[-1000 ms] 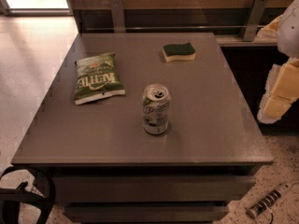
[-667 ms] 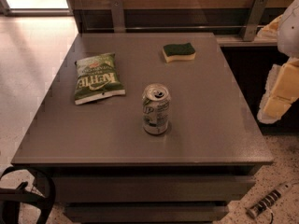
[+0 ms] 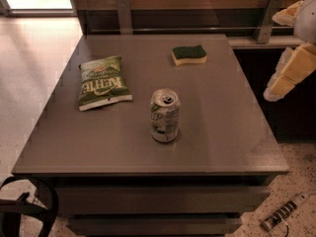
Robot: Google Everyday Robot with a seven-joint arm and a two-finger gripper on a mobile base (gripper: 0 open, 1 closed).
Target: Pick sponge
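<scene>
The sponge [image 3: 189, 55], dark green on top over pale yellow foam, lies flat at the far middle-right of the grey table [image 3: 232, 132]. My gripper [image 3: 272, 56] hangs at the right edge of the view, beyond the table's right side and well to the right of the sponge. Its two pale fingers [image 3: 291, 72] stand apart with nothing between them. Nothing hides the sponge.
A green chip bag [image 3: 102, 82] lies on the table's left part. An upright drink can [image 3: 165, 115] stands in the middle, nearer than the sponge. A rail with two metal posts [image 3: 124, 15] runs behind the table. A power strip [image 3: 284, 212] lies on the floor at bottom right.
</scene>
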